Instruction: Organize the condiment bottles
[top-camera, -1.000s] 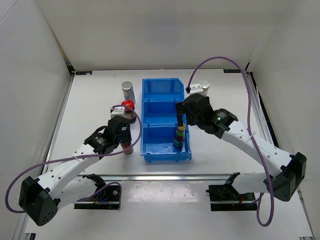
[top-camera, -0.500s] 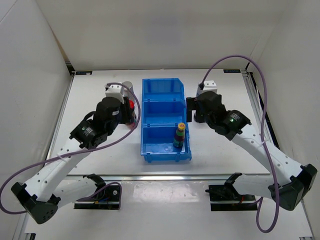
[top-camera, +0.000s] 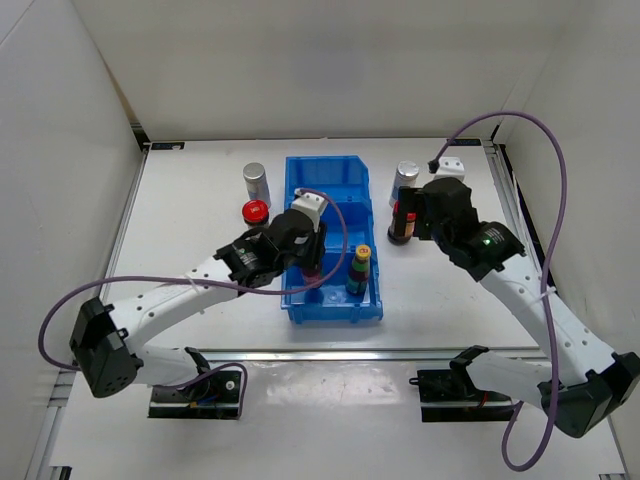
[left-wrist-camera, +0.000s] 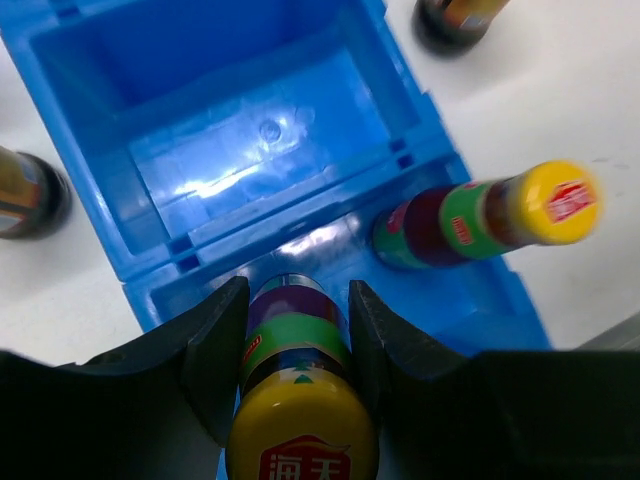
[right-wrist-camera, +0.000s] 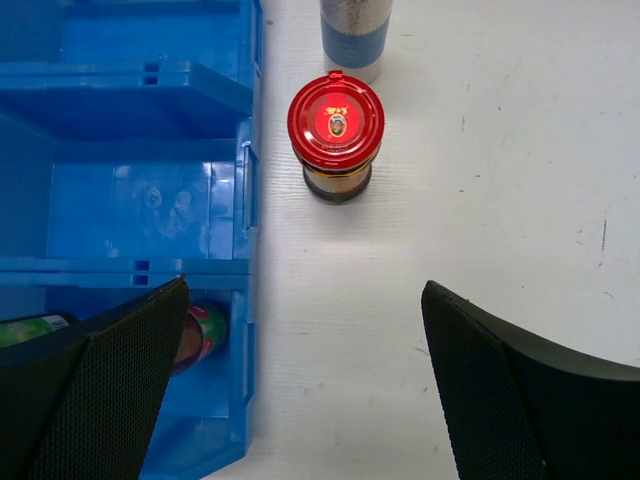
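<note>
We've got the left gripper (left-wrist-camera: 297, 335) pinching a yellow-cap bottle (left-wrist-camera: 300, 450), upright, over the bin's (left-wrist-camera: 220, 120) near compartment. Its twin (left-wrist-camera: 480, 215) stands just to the right, so imo next move's straight down. Right gripper (right-wrist-camera: 303, 300) is spread wide, w/ a red-cap bottle (right-wrist-camera: 336, 118) ahead.

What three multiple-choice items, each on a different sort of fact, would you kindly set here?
1. Where is the unheld yellow-capped bottle? A. The blue bin's compartment nearest the arms. B. Outside the bin. C. Farthest compartment.
2. How many red-capped bottles stand outside the bin? A. One. B. Two. C. Four.
3. The right fingers are: A. Shut on a red-capped bottle. B. Shut on the bin. C. Open, empty.
1 A, top view shows it there; 2 B, one on each side; 3 C, wide apart in the wrist view.
</note>
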